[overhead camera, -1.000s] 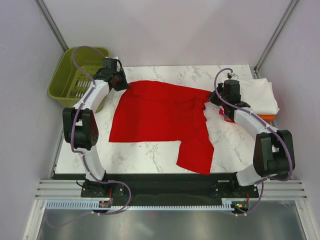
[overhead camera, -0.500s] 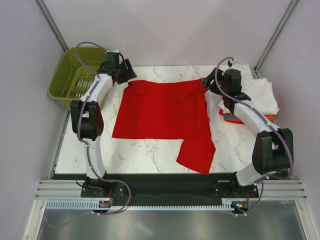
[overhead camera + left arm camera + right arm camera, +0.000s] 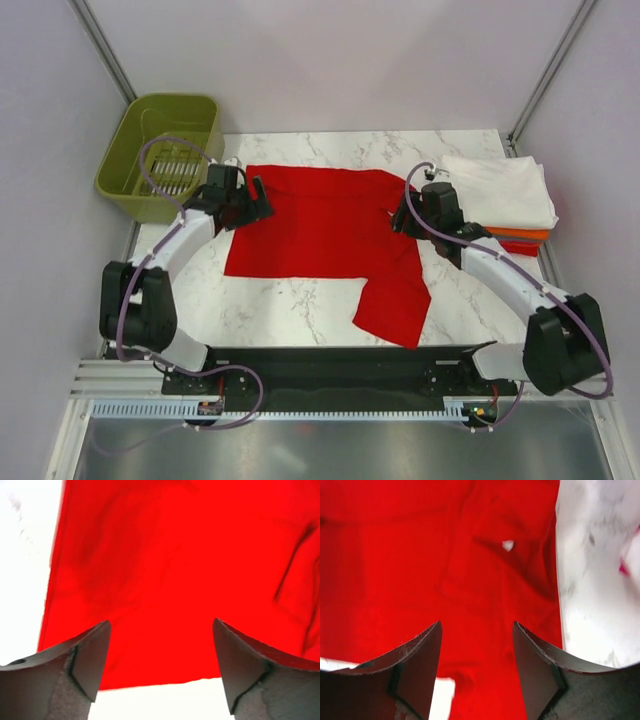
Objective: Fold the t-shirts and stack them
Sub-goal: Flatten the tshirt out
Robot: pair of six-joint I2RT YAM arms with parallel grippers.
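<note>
Since a second ago both grippers have let go of the red t-shirt [image 3: 320, 225]. Then they were clenched on its far corners; now the left gripper [image 3: 260, 198] and the right gripper [image 3: 399, 216] stand released, jaws apart with nothing between them, and both have drawn back toward the near side. The shirt's far edge, slanted and bunched before, now runs straight, and the cloth lies flatter on the marble table [image 3: 300, 310].

Both arms reach forward and curve inward. The left gripper points right over the shirt's left edge and the right gripper points left over its right shoulder area. In each wrist view red cloth fills the space below and ahead of the open fingers. One sleeve hangs toward the near edge, below and inward of the right gripper.

The olive-green basket [image 3: 165, 150] sits beyond and to the left of the left gripper, its slotted floor showing. Just right of the right gripper rests a stack of folded shirts [image 3: 500, 190], white on top, with orange and red edges beneath.
</note>
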